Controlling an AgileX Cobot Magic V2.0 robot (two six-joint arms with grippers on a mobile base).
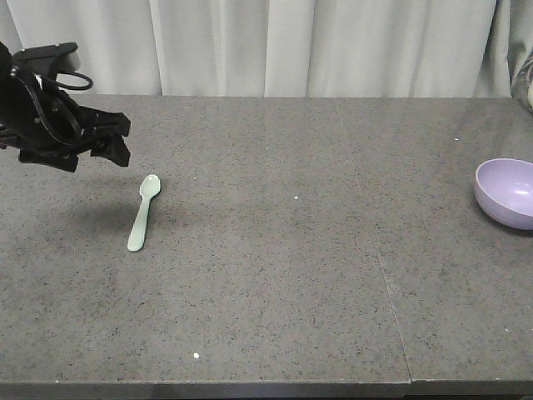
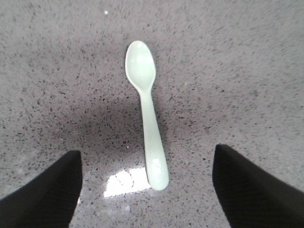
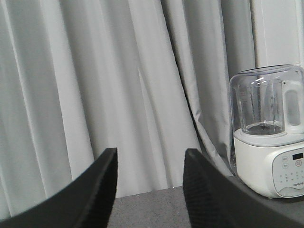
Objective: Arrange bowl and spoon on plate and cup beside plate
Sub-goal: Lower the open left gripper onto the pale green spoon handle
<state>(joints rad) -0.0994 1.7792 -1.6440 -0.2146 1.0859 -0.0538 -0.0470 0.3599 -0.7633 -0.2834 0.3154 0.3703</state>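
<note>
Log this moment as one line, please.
left hand: open, aimed at spoon | right hand: open, empty | bowl: far right, untouched

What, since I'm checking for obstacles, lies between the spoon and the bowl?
Front view: only tabletop and a tiny white speck between spoon and bowl.

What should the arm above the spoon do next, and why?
Probably lower the left end effector down and to the right onto the spoon, at its handle. Its fingers are open with the handle lying between them, but it hangs above the table, so it likely can't close on the spoon yet.
</note>
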